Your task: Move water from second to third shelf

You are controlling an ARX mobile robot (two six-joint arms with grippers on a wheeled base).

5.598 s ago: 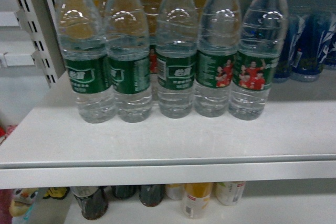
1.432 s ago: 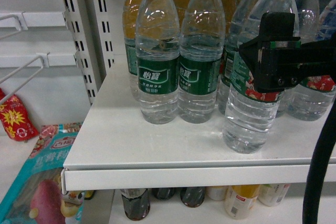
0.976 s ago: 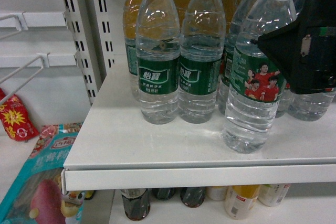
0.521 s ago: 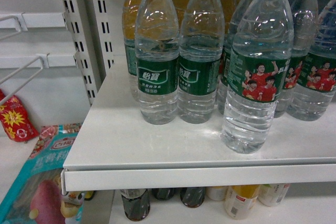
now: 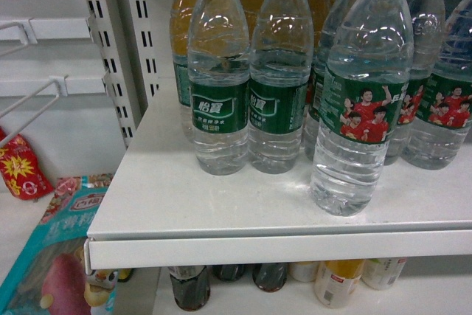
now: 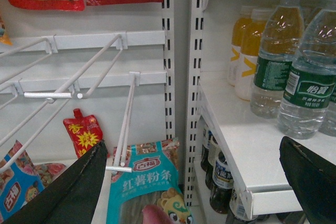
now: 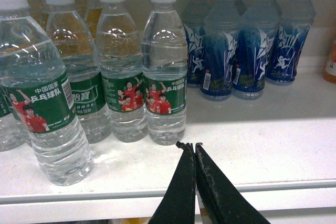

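Your right end effector (image 7: 190, 148) has pulled back out of the head view, tips together and empty, leaving the water (image 7: 46, 106) standing forward-left of it near the shelf (image 7: 273, 145) edge, so you still need a fresh grasp; left end effector (image 6: 194, 182) stays spread wide.

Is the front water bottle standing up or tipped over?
Standing up. The front water bottle sits base-down on the shelf, white cap on top.

Left gripper (image 6: 194, 182) spread wide, right gripper (image 7: 190, 148) closed
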